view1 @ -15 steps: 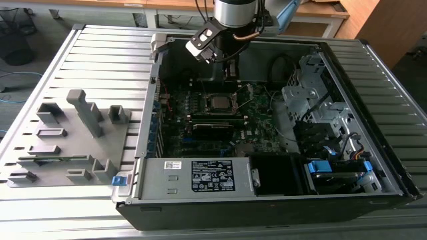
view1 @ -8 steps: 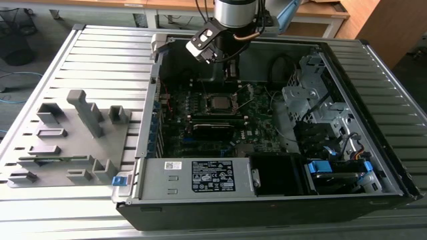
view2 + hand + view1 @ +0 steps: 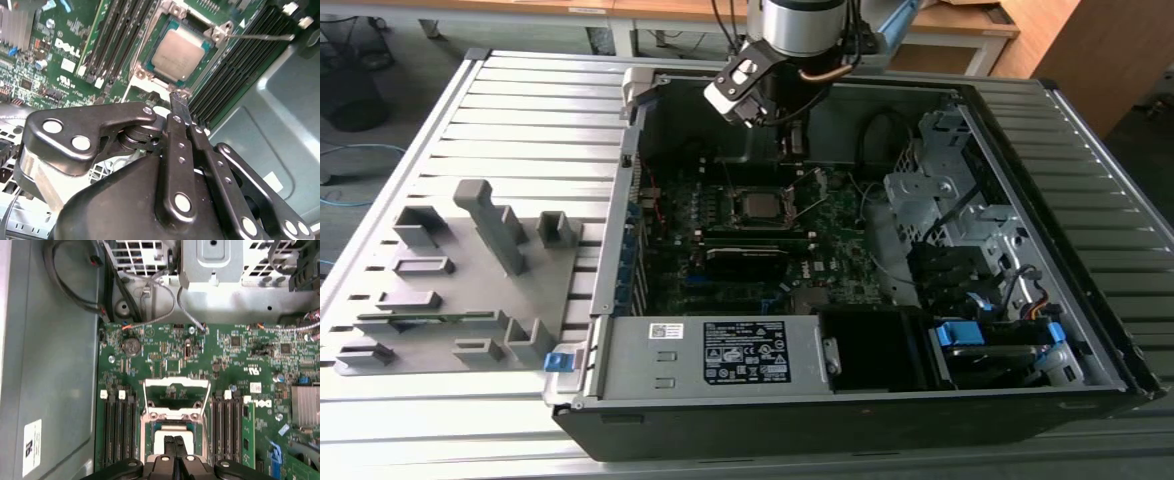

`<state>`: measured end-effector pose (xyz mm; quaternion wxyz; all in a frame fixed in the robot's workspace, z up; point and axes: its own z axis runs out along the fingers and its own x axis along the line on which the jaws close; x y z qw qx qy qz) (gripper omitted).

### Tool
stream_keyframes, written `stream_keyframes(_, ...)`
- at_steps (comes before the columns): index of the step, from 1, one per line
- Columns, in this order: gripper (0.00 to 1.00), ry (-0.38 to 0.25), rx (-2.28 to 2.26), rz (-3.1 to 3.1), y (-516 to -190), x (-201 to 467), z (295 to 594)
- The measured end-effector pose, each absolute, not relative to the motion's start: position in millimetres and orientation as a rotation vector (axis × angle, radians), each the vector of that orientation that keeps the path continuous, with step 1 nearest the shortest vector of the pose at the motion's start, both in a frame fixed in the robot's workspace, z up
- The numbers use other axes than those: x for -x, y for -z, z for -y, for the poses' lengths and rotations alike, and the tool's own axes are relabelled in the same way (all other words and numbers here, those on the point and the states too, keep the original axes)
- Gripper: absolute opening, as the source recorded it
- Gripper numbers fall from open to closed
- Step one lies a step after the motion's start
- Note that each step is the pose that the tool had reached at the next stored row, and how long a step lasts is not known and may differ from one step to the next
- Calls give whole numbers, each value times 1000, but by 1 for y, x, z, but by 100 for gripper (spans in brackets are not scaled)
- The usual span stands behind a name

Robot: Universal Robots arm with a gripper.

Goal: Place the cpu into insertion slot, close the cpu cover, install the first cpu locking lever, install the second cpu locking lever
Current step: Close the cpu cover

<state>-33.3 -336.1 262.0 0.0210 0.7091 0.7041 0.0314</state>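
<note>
The cpu, a silver-tan square chip, lies flat in the insertion slot on the green motherboard; the exterior view shows the cpu mid-board. The cpu cover, a thin metal frame with a window, looks tipped back open beyond the slot. A thin metal lever sticks out from one slot corner. My gripper hovers just above the slot's edge, shut with nothing between its black fingers. From the exterior view, the gripper hangs over the board's far side.
The open computer case walls in the board. Long black memory slots flank the slot on both sides. A drive cage and cables lie at the exterior view's right, a power supply at the front, and a grey parts holder outside on the left.
</note>
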Motion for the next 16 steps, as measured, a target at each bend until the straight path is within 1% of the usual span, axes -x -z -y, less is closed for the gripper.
stream_keyframes(16, 11, -97, -2199, -2182, -260, -5, 336)
